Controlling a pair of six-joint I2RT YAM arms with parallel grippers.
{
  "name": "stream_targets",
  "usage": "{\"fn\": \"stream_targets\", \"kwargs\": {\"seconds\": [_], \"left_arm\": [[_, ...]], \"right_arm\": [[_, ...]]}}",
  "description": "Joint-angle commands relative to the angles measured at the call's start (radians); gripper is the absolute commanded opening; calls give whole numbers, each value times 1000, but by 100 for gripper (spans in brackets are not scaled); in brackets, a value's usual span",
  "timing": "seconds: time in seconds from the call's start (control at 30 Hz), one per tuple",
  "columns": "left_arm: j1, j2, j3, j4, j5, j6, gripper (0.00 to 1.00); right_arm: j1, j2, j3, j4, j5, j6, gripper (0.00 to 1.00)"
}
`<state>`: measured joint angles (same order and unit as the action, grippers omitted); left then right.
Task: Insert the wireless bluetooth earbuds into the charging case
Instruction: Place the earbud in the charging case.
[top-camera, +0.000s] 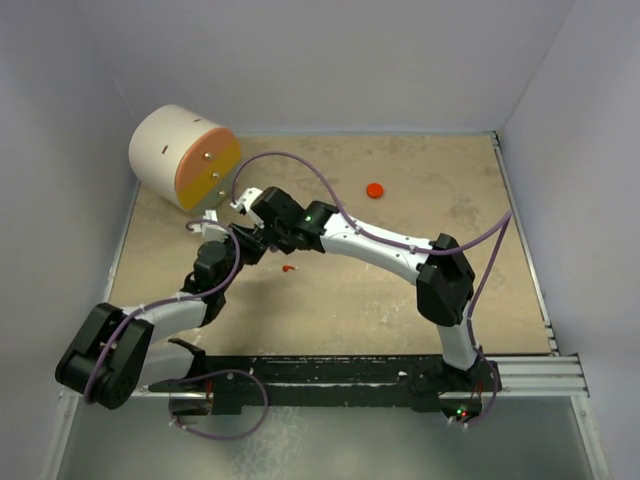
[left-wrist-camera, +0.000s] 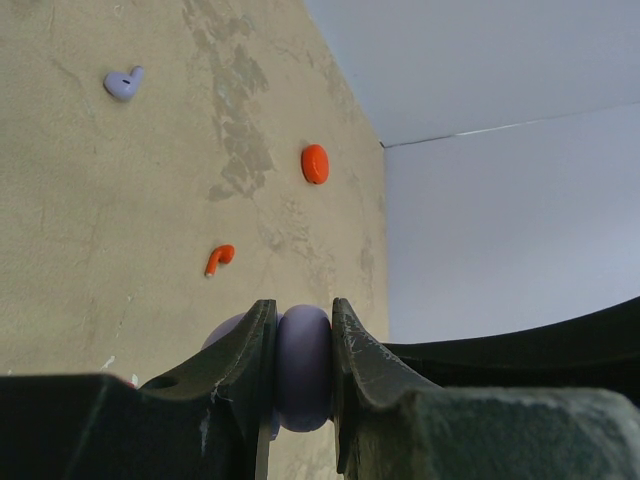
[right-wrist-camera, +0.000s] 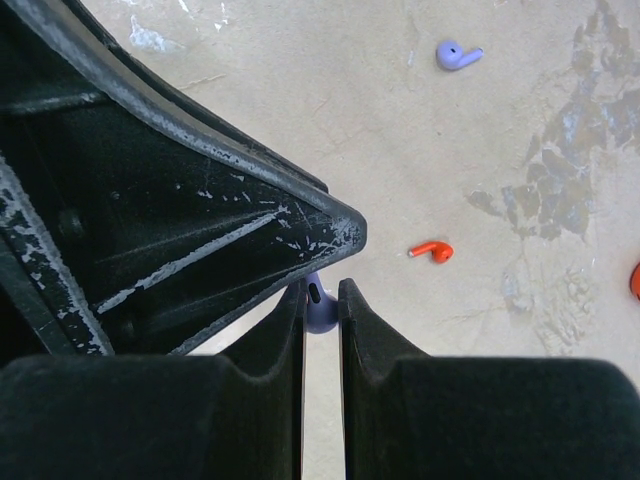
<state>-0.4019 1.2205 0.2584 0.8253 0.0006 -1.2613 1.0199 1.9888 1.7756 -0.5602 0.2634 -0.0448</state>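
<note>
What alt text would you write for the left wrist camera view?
The left end effector is shut on a round lavender case. Beyond it, on the tan tabletop, lie a red earbud, a round red case and, farthest, a lavender earbud.

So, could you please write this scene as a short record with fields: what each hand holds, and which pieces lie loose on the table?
left hand: shut on round lavender case
right hand: shut on lavender earbud, close to the left hand
loose on table: second lavender earbud, red earbud, red disc
far left corner: white cylinder with orange face
inside of case: not visible
</note>
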Motion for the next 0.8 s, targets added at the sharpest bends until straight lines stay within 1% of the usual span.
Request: {"fn": "stream_targets", "kwargs": {"seconds": [0.0, 0.17, 0.4, 0.5, 0.57, 0.77], "left_arm": [[-4, -38, 21, 59, 0, 23, 0], [-4, -37, 19, 70, 3, 21, 0], [-4, -18, 19, 133, 34, 11, 0], [-3, -10, 19, 146, 46, 4, 0], [-4, -7, 19, 152, 51, 1, 0], [-4, -4, 18, 157, 54, -8, 0]], "right_arm": [[-6, -66, -15, 15, -11, -4, 0], [-6, -70, -29, 20, -21, -4, 0], [-7, -70, -32, 39, -20, -8, 0], [-9, -73, -34, 53, -20, -10, 11], [-10, -73, -32, 56, -18, -10, 16], [-11, -78, -31, 62, -8, -5, 38]]}}
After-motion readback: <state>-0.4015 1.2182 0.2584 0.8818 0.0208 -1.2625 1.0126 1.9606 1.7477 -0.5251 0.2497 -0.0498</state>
